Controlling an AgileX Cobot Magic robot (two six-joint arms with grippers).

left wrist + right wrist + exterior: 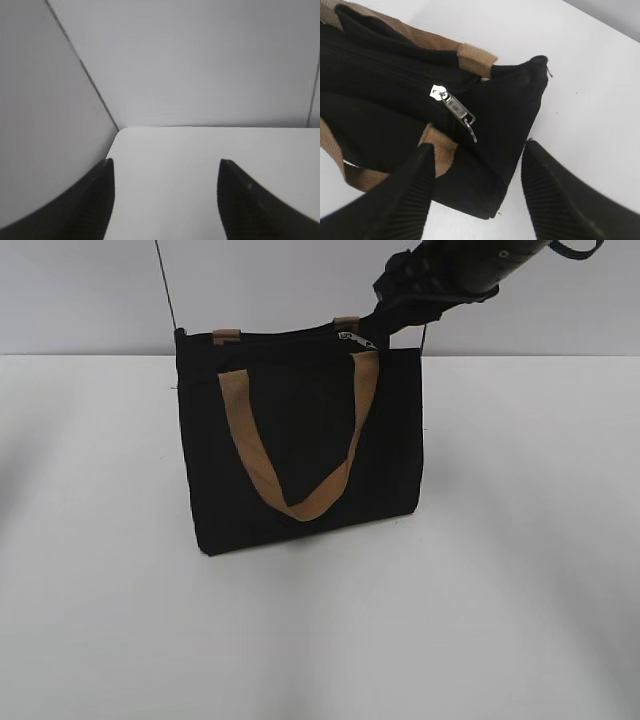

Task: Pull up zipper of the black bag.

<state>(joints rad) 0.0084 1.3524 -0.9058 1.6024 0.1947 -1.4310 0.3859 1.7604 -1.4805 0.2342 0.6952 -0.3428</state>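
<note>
The black bag [300,440] stands upright on the white table, with a tan webbing handle [300,455] hanging down its front. The zipper [385,75] runs along its top edge. Its silver metal pull [352,337] sits near the right end of the top and also shows in the right wrist view [455,111]. My right gripper [477,150] is open above the bag's right top corner, apart from the pull. The right arm [450,275] reaches in from the upper right. My left gripper [165,162] is open and empty over bare table; the bag is out of its view.
The white table [320,630] stretches in front of and beside the bag. A grey back wall [80,290] with a thin dark line stands behind it. The table's rounded far left corner [120,131] shows in the left wrist view.
</note>
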